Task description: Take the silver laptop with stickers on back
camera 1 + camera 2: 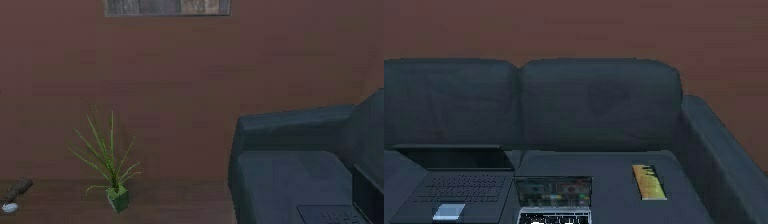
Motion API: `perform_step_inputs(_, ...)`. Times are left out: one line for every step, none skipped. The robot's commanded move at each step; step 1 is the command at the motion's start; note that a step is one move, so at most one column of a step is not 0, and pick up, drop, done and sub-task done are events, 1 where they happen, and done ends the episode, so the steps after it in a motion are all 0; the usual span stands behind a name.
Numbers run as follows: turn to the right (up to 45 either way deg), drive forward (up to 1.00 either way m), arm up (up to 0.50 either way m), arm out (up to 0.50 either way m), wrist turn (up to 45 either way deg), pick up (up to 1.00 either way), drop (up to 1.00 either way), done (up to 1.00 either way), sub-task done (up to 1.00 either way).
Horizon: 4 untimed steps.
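silver laptop (pixel 554 203): lies open on the sofa seat at the arm side view's bottom edge, just left of the middle. Pale silver keyboard deck is nearest the camera and cut by the frame.
laptop panel: raised part above the deck is mottled with small greenish and grey patches. Too small to tell if they are stickers.
gripper state: cannot tell, spread or pressed together.
gripper contact: cannot tell, nothing to judge a hold or touch from.
dark laptop (pixel 459 182): just beside the silver one on its left, on the left seat cushion. It is open, with a black screen, a dark keyboard and a pale trackpad. Whether the two touch is unclear.
yellow flat thing (pixel 649 183): narrow yellow-orange slab lying flat on the right seat cushion, apart from the silver laptop, nearer the armrest. Kind unclear.
sofa (pixel 599 100): dark blue-grey, with two back cushions side by side and an armrest on the arm side view's right. One end of it is at the forward view's right.
wall (pixel 200 80): reddish brown, behind the sofa.
plant (pixel 108 160): thin green leaves in a small green pot on the wooden floor, well left of the sofa in the forward view.
frame on wall (pixel 167 7): grey-brown, cut by the forward view's top edge.
small grey thing (pixel 15 192): on the floor at the forward view's left edge, kind unclear.
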Motion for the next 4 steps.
perform_step_inputs(0.0,0.0,0.0,0.04,0.0,0.0,0.0,0.0,0.0)
perform_step_inputs(0.0,0.0,0.0,0.0,45.0,0.0,0.0,0.0,0.0)
perform_step_inputs(0.0,0.0,0.0,0.0,45.0,0.0,0.0,0.0,0.0)
perform_step_inputs(0.0,0.0,0.0,0.0,45.0,0.0,0.0,0.0,0.0)
